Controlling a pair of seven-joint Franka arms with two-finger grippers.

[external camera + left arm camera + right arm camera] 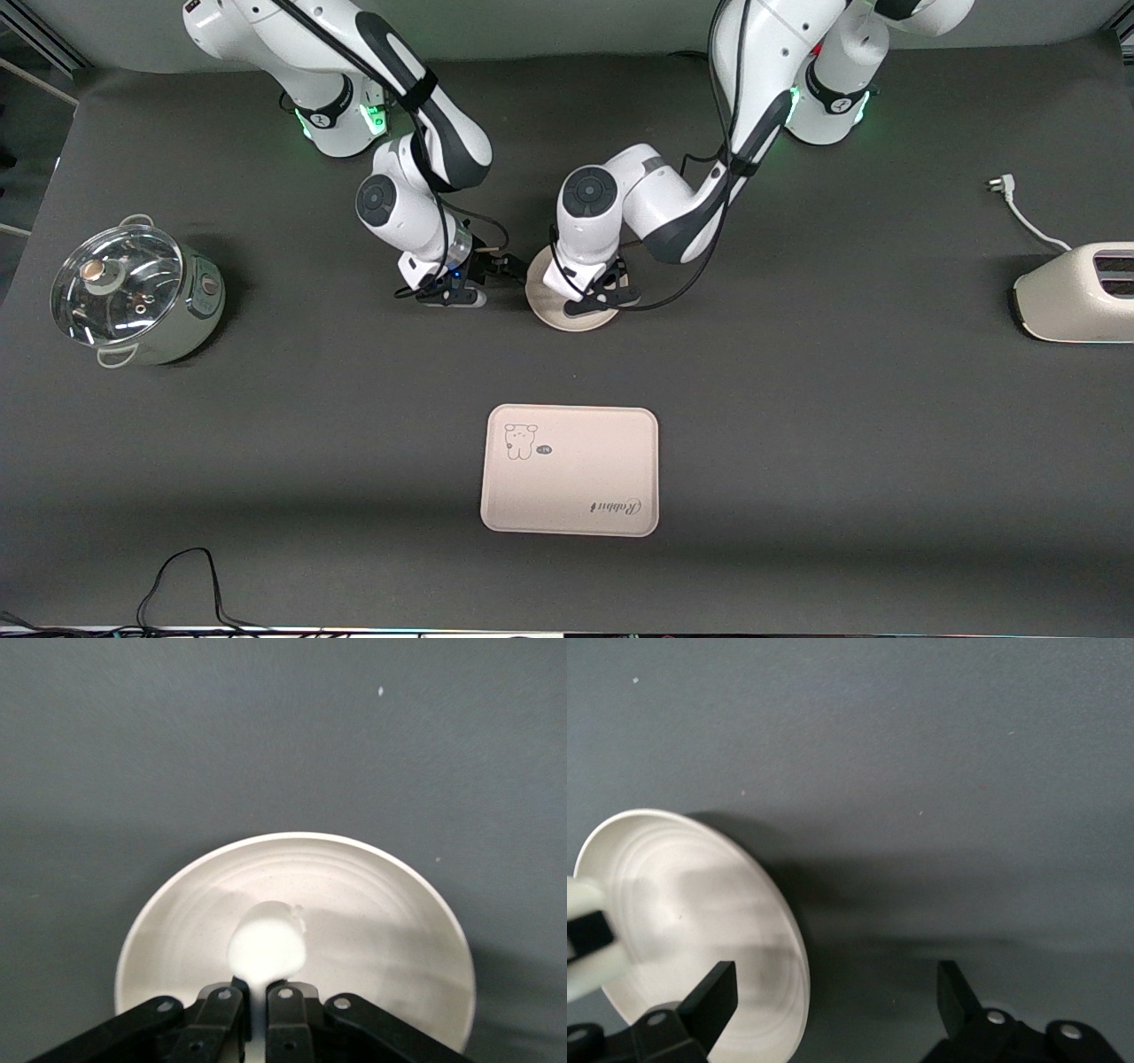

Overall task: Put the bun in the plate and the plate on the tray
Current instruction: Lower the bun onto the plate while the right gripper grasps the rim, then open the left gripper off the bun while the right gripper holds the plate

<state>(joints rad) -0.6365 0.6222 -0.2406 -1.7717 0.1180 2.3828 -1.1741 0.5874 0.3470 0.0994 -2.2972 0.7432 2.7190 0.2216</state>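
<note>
The left gripper (257,997), jaws narrow, gripped the bun (266,950) over the plate (372,895). The right gripper (833,997) hung wide open beside the plate, the tray (570,470) lying nearer the camera.

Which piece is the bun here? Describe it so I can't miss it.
Start at the rectangular tray with the bear drawing; the round plate lies farther from the front camera, under the left gripper. The bun is the small white rounded lump in that plate, between the nearly closed fingers, brighter than the cream plate.
</note>
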